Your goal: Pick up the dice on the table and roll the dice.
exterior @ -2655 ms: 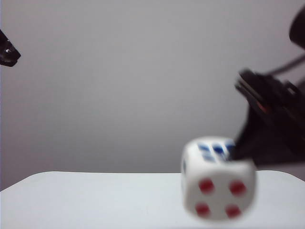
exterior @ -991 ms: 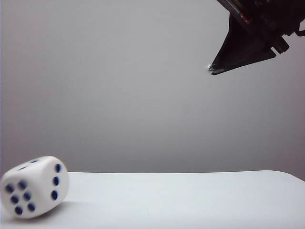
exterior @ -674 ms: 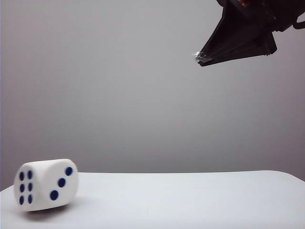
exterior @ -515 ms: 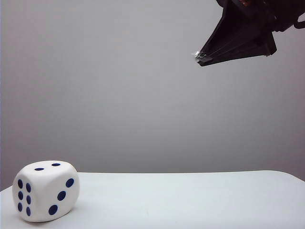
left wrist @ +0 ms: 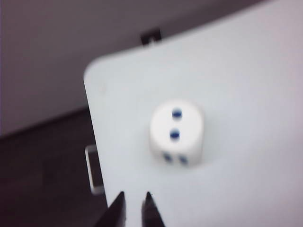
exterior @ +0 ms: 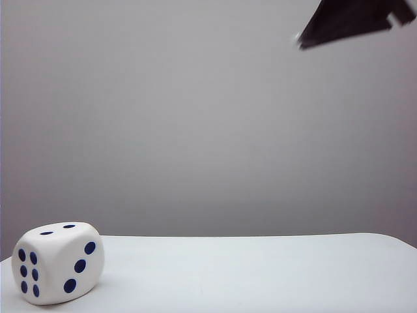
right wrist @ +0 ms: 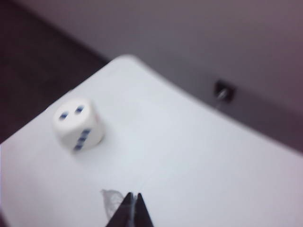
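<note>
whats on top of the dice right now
Nothing rests on the dice: its top face shows two blue pips, bare. The right gripper is high and apart, the left gripper short of it. Its bottom face on the table is hidden.

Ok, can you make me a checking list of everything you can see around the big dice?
Surface: table, white, rounded corners, bare apart from the dice.
Job's things: dice resting near the table's left end, two pips up, touching no gripper.
Clutter: nothing seen.
Grippers: left gripper open a little, above the table short of the dice; right gripper shut, empty, high over the table's right side.
Cables: nothing seen.
Surroundings: plain grey wall; dark floor.
</note>
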You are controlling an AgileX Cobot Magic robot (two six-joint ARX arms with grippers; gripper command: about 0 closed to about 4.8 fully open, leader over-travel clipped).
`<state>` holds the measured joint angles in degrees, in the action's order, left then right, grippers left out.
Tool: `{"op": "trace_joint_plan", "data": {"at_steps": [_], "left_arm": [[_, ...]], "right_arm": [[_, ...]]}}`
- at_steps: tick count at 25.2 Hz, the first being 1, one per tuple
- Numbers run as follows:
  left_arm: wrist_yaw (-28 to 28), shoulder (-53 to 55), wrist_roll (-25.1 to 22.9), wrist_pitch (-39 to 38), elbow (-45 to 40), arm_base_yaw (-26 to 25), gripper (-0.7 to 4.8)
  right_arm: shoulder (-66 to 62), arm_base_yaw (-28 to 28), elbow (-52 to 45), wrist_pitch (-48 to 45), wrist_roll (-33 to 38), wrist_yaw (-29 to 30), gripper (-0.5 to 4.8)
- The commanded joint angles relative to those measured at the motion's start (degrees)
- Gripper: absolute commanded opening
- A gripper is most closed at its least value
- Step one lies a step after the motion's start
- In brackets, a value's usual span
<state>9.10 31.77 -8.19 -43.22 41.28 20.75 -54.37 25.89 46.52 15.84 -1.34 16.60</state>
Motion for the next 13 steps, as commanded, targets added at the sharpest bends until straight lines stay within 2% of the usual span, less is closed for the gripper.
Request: {"op": "trace_joint_plan", "data": {"at_steps": [1,4,8,11,13], "left_arm": [[-0.44,-2.23,-0.42,9.03,-0.42,0.00,0.50],[-0.57,-5.77,-2.93,19.98,-4.74,0.00,0.50],[-1.44,-7.28,-2.89,26.27,-10.27,-0.09,0.50],[-5.86,-7.48,1.44,30.51,-13.49,-0.09,0.49],[-6.58,-8.50,1.77,33.90,-14.12,-0.11,0.49]], "right_arm": [[3.34,-0.13,-0.07,-3.34,0.04,-5.14,-0.08],[8.94,-0.20,-2.91,-11.06,0.00,-7.32,-0.08],[13.86,-0.24,-7.06,-16.11,0.00,-8.31,-0.08],[19.56,-1.84,-12.15,-17.49,0.02,-10.67,-0.08],[25.07,-4.28,-15.89,-19.96,0.17,-10.71,-0.08]]}}
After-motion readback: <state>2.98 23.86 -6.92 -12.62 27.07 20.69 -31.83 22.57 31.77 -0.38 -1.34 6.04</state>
